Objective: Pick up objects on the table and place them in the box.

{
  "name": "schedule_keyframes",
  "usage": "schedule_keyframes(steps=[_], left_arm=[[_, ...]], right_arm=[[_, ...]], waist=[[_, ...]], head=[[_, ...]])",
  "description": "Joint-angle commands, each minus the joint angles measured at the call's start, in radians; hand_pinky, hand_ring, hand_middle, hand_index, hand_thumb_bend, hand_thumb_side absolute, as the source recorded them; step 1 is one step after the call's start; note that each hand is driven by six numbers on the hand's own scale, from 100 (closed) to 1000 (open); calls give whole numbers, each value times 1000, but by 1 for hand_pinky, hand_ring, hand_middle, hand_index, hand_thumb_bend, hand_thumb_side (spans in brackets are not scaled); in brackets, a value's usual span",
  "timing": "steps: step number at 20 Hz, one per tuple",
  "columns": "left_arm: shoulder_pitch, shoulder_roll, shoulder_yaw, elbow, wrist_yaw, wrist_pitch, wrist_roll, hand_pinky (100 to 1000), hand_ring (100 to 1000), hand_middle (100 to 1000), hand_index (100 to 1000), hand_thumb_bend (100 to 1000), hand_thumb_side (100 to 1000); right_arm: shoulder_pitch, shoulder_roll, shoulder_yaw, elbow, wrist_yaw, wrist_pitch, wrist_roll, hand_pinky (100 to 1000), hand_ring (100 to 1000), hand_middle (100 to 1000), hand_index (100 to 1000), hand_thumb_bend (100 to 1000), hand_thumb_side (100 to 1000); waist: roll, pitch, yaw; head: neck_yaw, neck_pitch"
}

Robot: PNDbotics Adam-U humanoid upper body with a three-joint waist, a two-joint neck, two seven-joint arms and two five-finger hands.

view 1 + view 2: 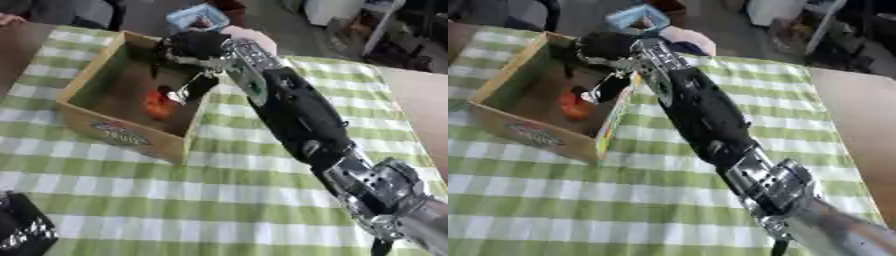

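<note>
A tan cardboard box (122,134) with a printed label on its front wall stands at the back left of the green-checked cloth. Inside it, near the right wall, lies an orange-red object (158,106). My right arm reaches in from the lower right, and my right hand (194,46) hangs over the box's right side. Its fingers (185,92) point down into the box just above the orange-red object and hold nothing. My left hand (24,226) shows as a black and silver shape at the lower left corner of the left eye view.
The green-checked cloth (219,200) covers most of the table, with bare brown tabletop (424,105) at the right. A pink thing (255,37) lies just behind my right hand. A light blue container (197,17) sits beyond the table's far edge.
</note>
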Motion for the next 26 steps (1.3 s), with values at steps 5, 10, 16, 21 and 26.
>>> schedule_keyframes(steps=[5, 10, 16, 21, 26], left_arm=[[-9, -1, 3, -14, 9, 10, 0, 166, 100, 100, 225, 142, 944], [-4, 1, 10, -14, 13, 18, 0, 171, 100, 100, 229, 146, 950], [4, 3, 22, -14, 13, 23, 2, 192, 100, 100, 250, 151, 957], [15, 6, 35, -14, 4, 26, 28, 240, 107, 100, 302, 149, 959], [24, 10, 45, -14, -7, 25, 62, 305, 182, 100, 367, 146, 957]], right_arm=[[-25, -33, -7, -32, 84, -16, -85, 734, 765, 701, 860, 125, 698], [-35, -70, -13, -64, 57, -19, -120, 734, 763, 692, 856, 131, 553], [-33, -126, -29, -84, -135, -17, -102, 737, 748, 639, 840, 100, 359], [-6, -201, -16, -181, -365, -4, -50, 741, 749, 636, 848, 100, 255], [49, -299, -14, -332, -545, 36, -34, 737, 748, 640, 851, 100, 100]], waist=[[7, -22, -7], [7, -26, -20], [13, -25, -56], [20, -23, -102], [24, -21, -144]], head=[[-2, -4], [4, -3], [24, -1], [47, -2], [75, -5]])
